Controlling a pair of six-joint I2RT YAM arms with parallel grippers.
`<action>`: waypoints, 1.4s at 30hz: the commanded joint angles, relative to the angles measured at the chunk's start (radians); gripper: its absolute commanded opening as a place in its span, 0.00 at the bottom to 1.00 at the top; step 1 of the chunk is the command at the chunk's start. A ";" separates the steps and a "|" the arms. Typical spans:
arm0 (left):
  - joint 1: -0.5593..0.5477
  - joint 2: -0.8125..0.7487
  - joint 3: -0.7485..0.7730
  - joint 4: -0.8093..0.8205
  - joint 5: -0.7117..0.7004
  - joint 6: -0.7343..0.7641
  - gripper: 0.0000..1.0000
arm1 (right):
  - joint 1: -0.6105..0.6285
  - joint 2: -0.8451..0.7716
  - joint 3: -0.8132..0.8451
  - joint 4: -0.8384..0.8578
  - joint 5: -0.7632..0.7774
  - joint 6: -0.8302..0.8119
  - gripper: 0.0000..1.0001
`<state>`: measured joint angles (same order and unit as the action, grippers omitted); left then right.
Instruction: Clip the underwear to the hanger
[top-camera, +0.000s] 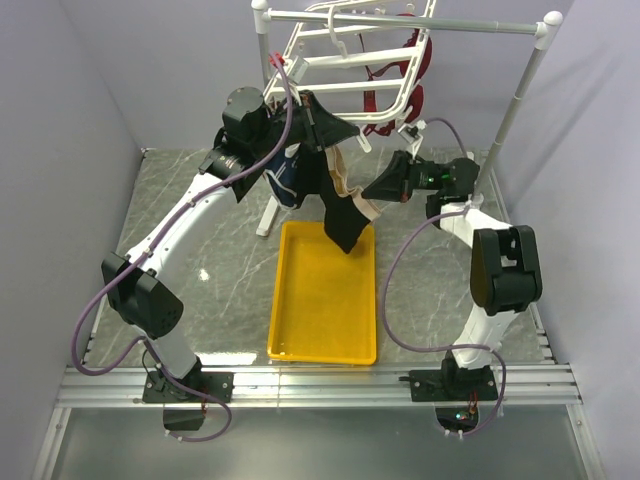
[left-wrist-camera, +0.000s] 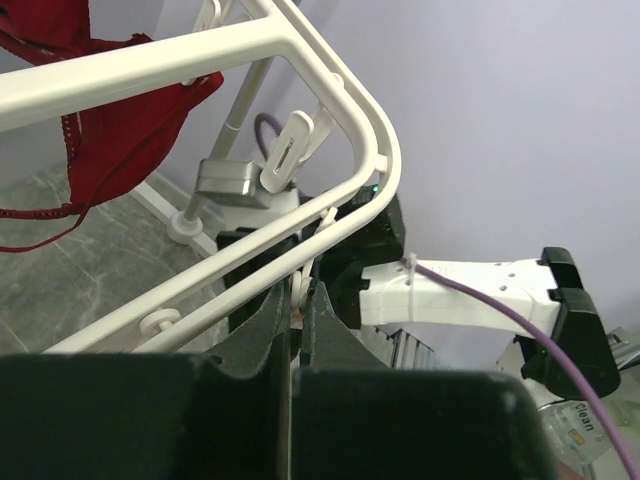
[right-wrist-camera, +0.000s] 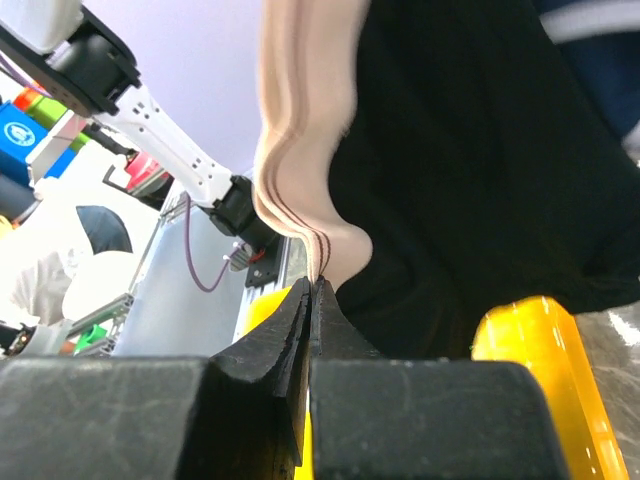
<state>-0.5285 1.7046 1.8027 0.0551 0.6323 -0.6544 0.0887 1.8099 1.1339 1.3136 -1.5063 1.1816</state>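
Carefully, I think, the right hand (right-wrist-camera: 312, 290) should be lifting the tan waistband (right-wrist-camera: 300, 120) flat toward a small white clip (left-wrist-camera: 287, 150) of the white plastic bar hanger (left-wrist-camera: 200, 50). Fully closed, it is pinching the waistband edge of the black soft-cloth underwear (right-wrist-camera: 460, 150), while the closed left hand (left-wrist-camera: 296, 300) is holding that clip at the hanger.

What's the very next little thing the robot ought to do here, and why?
Probably the right arm should raise the waistband of the underwear toward the clip under the hanger. Its jaws are shut on the tan waistband edge, the left arm has its jaws shut on that white clip, and the two are apart.
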 joint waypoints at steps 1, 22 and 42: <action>0.035 0.009 -0.002 -0.006 -0.071 0.082 0.00 | -0.012 -0.084 0.059 0.415 -0.071 0.059 0.00; 0.033 0.036 -0.008 0.026 0.037 0.183 0.00 | -0.055 -0.135 0.256 0.222 -0.129 0.111 0.00; 0.055 0.024 -0.063 0.150 0.067 0.118 0.00 | -0.053 -0.075 0.267 0.256 -0.135 0.181 0.00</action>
<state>-0.5106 1.7275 1.7439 0.1432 0.7315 -0.5209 0.0383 1.7409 1.4002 1.3239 -1.5120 1.3506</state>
